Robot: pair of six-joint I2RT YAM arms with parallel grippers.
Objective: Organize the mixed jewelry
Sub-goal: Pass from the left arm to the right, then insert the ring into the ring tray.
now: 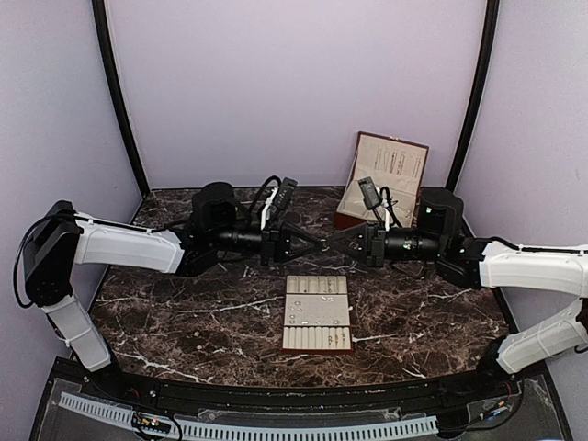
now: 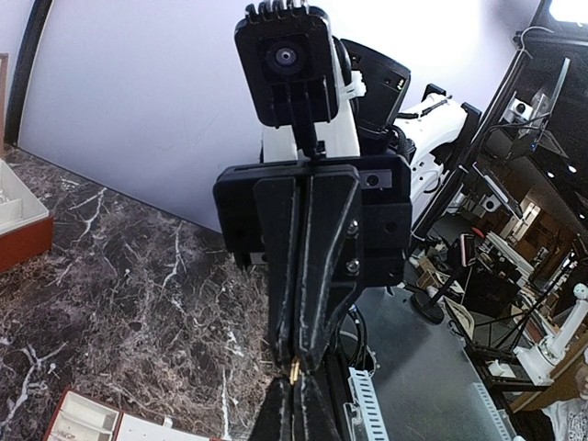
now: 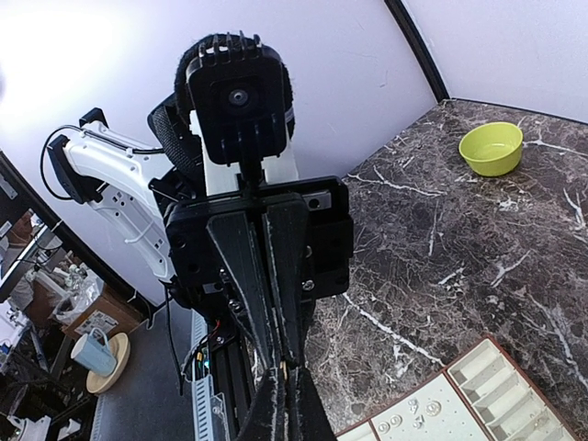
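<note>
Presently the two black arms are meeting tip to tip above the middle of the dark veined marble tabletop (image 1: 184, 322), just behind a beige slotted tray with a brown edge (image 1: 317, 342). The left gripper (image 3: 283, 356) is reaching in from the left edge side with its fingers pressed together, and the right gripper (image 2: 294, 351) is facing it from the right edge side, its fingers likewise pressed together. Between the two sets of tips a tiny gold-coloured pin-like piece (image 2: 294, 370) is showing, and both grippers appear to be pinching it, one at each end, though it is too small to be sure. Other small silvery rings and studs (image 3: 405, 418) are lying in the tray's middle section, toward its left side. A brown hinged box with a pale lining (image 1: 386, 179) is standing open near the tabletop's back right corner, and a lime-green round bowl (image 3: 491, 147) is sitting close to the back edge on the left.
</note>
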